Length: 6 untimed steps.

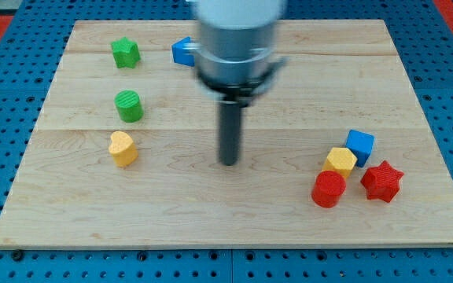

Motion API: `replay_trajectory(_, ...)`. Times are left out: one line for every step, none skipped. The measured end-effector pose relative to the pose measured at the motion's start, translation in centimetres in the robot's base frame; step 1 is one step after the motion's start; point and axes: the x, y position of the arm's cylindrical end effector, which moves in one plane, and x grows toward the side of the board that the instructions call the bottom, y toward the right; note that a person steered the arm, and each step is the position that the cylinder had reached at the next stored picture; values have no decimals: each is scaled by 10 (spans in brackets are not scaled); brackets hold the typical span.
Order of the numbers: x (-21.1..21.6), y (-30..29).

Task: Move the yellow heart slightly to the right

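Observation:
The yellow heart (122,148) lies on the wooden board (234,212) at the view's left, just below a green cylinder (129,105). My tip (229,163) is moving low over the board near its middle, well to the right of the yellow heart and apart from every block. The arm's grey body (237,39) hangs above it at the view's top.
A green star (125,53) sits at the top left. A blue block (183,51) is partly hidden behind the arm. At the right is a cluster: a blue cube (360,145), a yellow block (340,161), a red cylinder (329,189) and a red star (381,181).

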Motion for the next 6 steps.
replay_trajectory(23, -100)
replay_trajectory(-11, -189)
replay_trajectory(-19, -133)
replay_trajectory(21, -33)
replay_trajectory(25, -5)
replay_trajectory(-9, -75)
